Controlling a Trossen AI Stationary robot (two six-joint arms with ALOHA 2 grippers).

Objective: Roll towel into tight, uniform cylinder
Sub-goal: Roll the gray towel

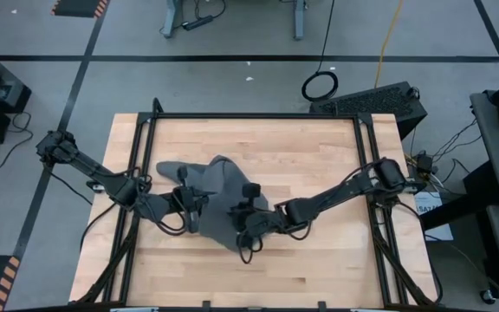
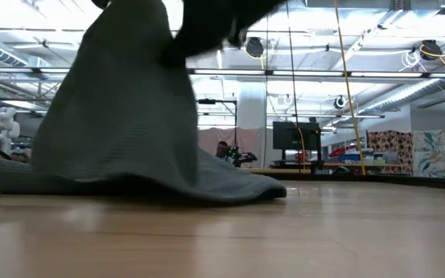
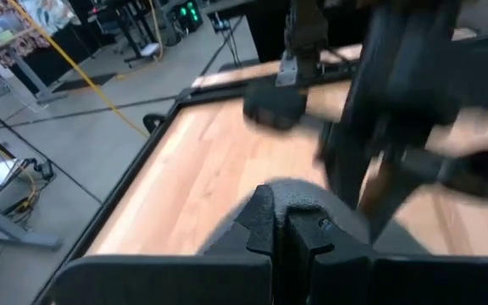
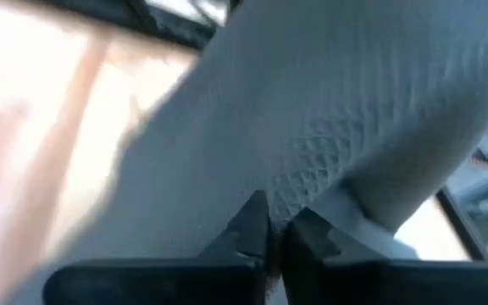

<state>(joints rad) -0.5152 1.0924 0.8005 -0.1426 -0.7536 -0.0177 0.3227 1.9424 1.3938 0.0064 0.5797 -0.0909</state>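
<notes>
The dark grey towel (image 1: 219, 186) lies near the middle of the wooden table (image 1: 319, 260). Part of it is raised like a tent in the low view (image 2: 122, 116), and its lower edge (image 2: 130, 185) rests on the table. My left gripper (image 1: 194, 208) is shut on the towel's left side, and it also shows in the left wrist view (image 3: 282, 233). My right gripper (image 1: 243, 221) is shut on the towel's near right part, and it also shows in the right wrist view (image 4: 274, 233). My left gripper pinches a raised bunch of the towel (image 3: 299, 196) between its two fingers; one layer or several, I cannot tell. The cloth there is lifted off the table. My right gripper pinches the towel's cloth (image 4: 307, 182) between its two fingers. The cloth rises away from the fingers and is drawn fairly smooth. The towel's far part (image 1: 176, 172) stays on the table.
A black frame (image 1: 249, 115) runs along the table's edges. My right arm (image 3: 396, 102) stands close in front of my left gripper. Bare wood lies on the far right (image 1: 319, 147) and along the near side (image 1: 258, 277).
</notes>
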